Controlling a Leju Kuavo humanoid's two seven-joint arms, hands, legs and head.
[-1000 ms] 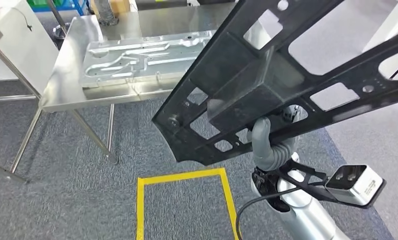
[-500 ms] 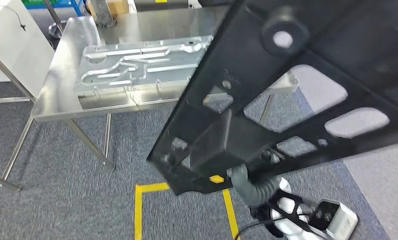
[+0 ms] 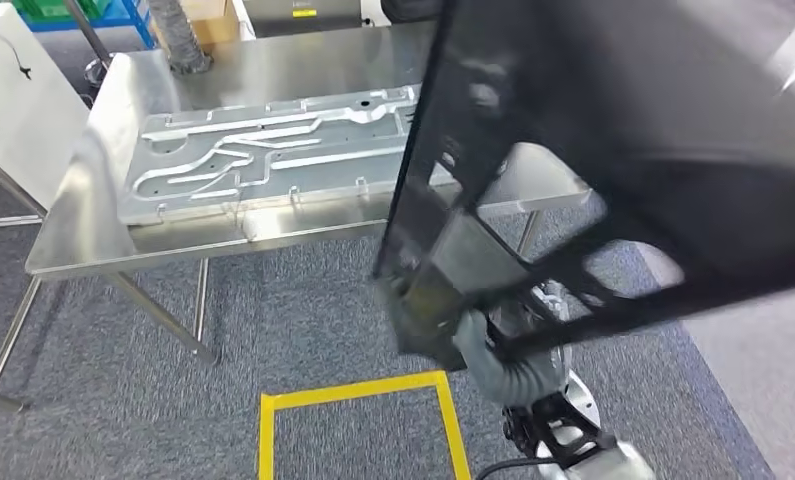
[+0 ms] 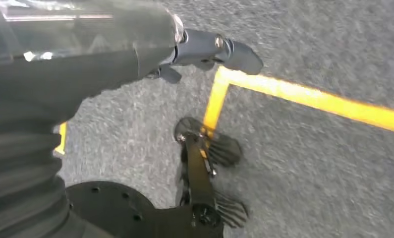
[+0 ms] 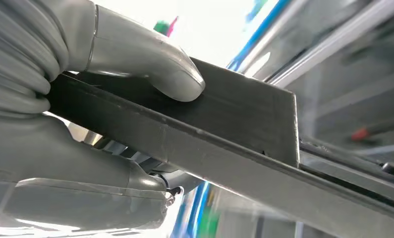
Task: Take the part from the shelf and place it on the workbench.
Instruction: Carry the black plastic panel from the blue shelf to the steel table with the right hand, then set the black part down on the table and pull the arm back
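— So, where did we have the part (image 3: pixel 613 150)?
— In our right hand (image 5: pixel 85 99), thumb and fingers clamped on its edge, raised steeply with its long axis running up and towards our head.
— And the bench (image 3: pixel 103 235)?
— Ahead and to our left, already carrying a metal plate (image 3: pixel 273 150). Our left hand (image 4: pixel 204 49) hung low, holding nothing, fingers wide apart.

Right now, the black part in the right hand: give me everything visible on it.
The black part is a large flat frame, matte and plastic-looking, pierced by rectangular and rounded cut-outs, with a boxy block on its lower section. It is off the steel workbench, carried tilted steeply in the air above the carpet, partly blurred. The right hand grips a thick edge of it, thumb pressed on one face, fingers beneath. Nothing else visibly touches it.
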